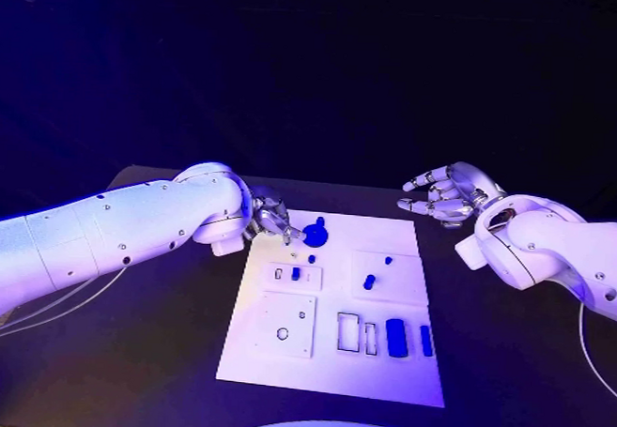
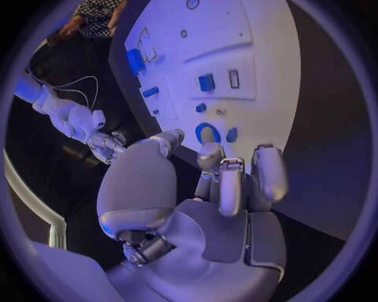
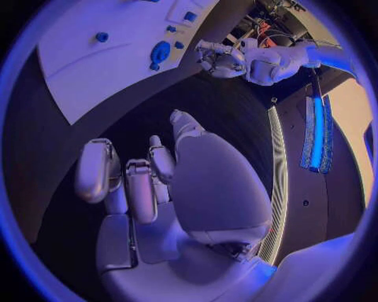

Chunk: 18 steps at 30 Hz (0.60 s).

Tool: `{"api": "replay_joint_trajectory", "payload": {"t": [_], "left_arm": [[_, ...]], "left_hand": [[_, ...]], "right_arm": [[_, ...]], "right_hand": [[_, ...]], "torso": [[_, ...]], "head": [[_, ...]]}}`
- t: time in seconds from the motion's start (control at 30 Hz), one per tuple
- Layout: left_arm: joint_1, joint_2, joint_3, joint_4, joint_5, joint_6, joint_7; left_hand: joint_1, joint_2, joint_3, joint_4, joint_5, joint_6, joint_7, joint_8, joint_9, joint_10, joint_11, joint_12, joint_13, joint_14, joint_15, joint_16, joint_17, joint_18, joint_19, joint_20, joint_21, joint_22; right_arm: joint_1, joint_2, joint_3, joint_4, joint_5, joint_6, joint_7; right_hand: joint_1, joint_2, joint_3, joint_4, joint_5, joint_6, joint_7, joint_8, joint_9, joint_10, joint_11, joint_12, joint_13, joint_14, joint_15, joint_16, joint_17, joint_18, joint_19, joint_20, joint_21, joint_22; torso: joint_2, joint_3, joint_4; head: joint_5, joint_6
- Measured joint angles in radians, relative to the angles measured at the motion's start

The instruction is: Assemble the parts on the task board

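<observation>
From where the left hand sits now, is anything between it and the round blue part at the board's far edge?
Nothing visible. The left hand sits at the board's far left corner, its fingertips right beside the round blue part. In the left wrist view nothing lies between the nearest finger and that part.
</observation>
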Motion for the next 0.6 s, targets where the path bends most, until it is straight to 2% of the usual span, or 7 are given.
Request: {"api": "replay_joint_trajectory", "payload": {"t": [0.07,0.13,0.33,0.6], "left_arm": [[0.008,0.008,0.001,-0.022,0.002,0.0,0.001],[0.014,0.021,0.002,-0.052,0.002,-0.001,0.003],[0.027,0.058,0.002,-0.138,-0.002,0.003,0.008],[0.032,0.1,-0.002,-0.229,-0.009,0.04,0.009]], "left_hand": [[0.013,0.008,-0.008,0.0,0.003,-0.02,0.017,-0.03,-0.018,-0.013,0.013,-0.011,-0.019,0.001,0.008,-0.003,0.0,0.0,-0.007,0.007,-0.004,-0.007],[0.017,0.007,-0.01,0.0,0.003,-0.025,0.022,-0.041,-0.026,-0.018,0.018,-0.011,-0.023,-0.002,0.012,-0.004,0.0,0.0,-0.007,0.007,-0.004,-0.009],[0.017,0.007,-0.01,0.0,0.003,-0.025,0.022,-0.041,-0.029,-0.018,0.018,-0.011,-0.023,0.001,0.015,-0.004,0.0,0.0,-0.007,0.007,-0.004,-0.009],[0.017,0.007,-0.027,0.003,0.003,-0.028,0.026,-0.054,-0.039,-0.023,0.024,-0.017,-0.032,-0.002,0.019,-0.004,0.0,0.0,-0.016,0.016,-0.011,-0.02]], "right_arm": [[0.0,0.001,0.0,0.0,0.0,0.0,0.0],[0.0,0.001,0.0,-0.001,0.0,0.0,0.0],[0.0,0.002,0.0,-0.001,0.0,0.0,0.0],[0.0,0.003,0.0,-0.001,0.0,0.0,0.0]], "right_hand": [[0.0,0.0,0.0,0.0,0.0,0.0,0.0,0.0,0.0,0.0,0.0,0.0,0.0,0.0,0.0,0.0,0.0,0.0,0.0,0.0,0.0,0.0],[0.0,0.0,0.0,0.0,0.0,0.0,0.0,0.0,0.0,0.0,0.0,0.0,0.0,0.0,0.0,0.0,0.0,0.0,0.0,0.0,0.0,0.0],[0.0,0.0,0.0,0.0,0.0,0.0,0.0,0.0,0.0,0.0,0.0,0.0,0.0,0.0,0.0,0.0,0.0,0.0,0.0,0.0,0.0,0.0],[0.0,0.0,0.0,0.0,0.0,0.0,0.0,0.0,-0.001,0.0,0.0,0.0,0.0,0.0,0.0,0.0,0.0,0.0,0.0,0.0,0.0,0.0]], "torso": [[0.0,0.0001,0.0001],[0.001,-0.0001,0.0001],[0.001,-0.001,0.0002],[0.002,-0.0021,0.0007]], "head": [[0.001,0.002],[0.003,0.003],[0.005,0.004],[0.007,0.002]]}}
